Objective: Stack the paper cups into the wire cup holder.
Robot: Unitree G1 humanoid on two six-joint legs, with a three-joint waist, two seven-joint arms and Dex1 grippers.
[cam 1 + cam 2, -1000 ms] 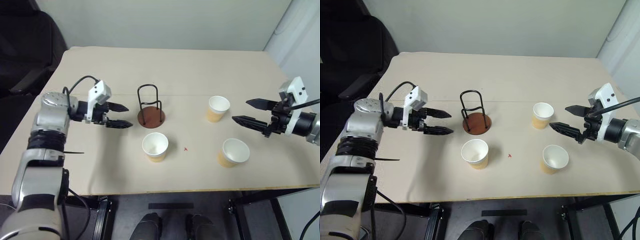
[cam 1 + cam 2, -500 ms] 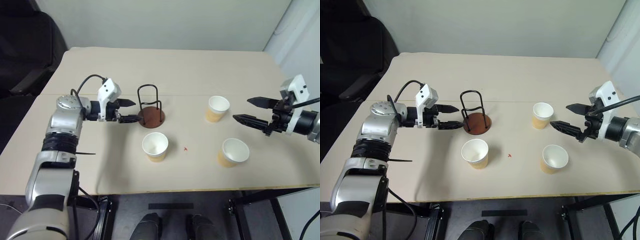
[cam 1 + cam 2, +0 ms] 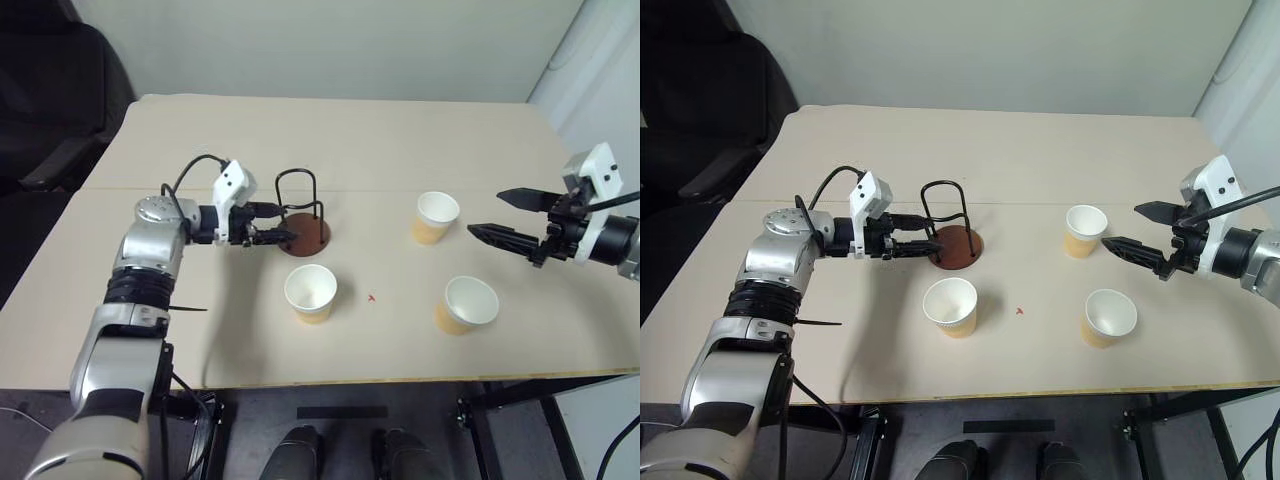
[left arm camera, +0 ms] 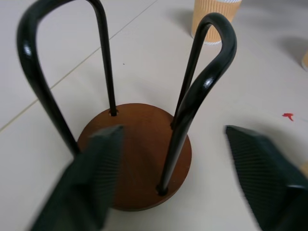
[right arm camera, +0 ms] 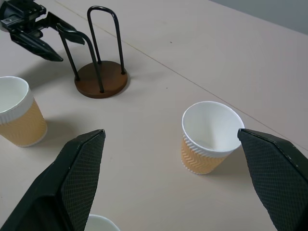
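Observation:
The wire cup holder point(image 3: 302, 216), black loops on a round reddish-brown base, stands left of the table's centre with nothing in it. My left gripper point(image 3: 288, 223) is open, reaching in from the holder's left. Its fingers point(image 4: 96, 178) stand on either side of the nearest loop point(image 4: 197, 96), up near its top. Three paper cups stand upright: one point(image 3: 310, 292) in front of the holder, one point(image 3: 436, 217) at mid right, one point(image 3: 467, 304) at front right. My right gripper point(image 3: 485, 212) hovers wide open to the right of the mid-right cup point(image 5: 210, 137), with nothing between its fingers.
The tan table point(image 3: 330, 130) has bare room behind the holder. A small red mark point(image 3: 371, 297) lies between the two front cups. A dark chair point(image 3: 50, 90) stands off the far left corner, and the front edge point(image 3: 400, 380) runs close before the cups.
My left gripper has moved right, up to the holder, and its fingers have drawn closer together. The right gripper and the cups have not moved.

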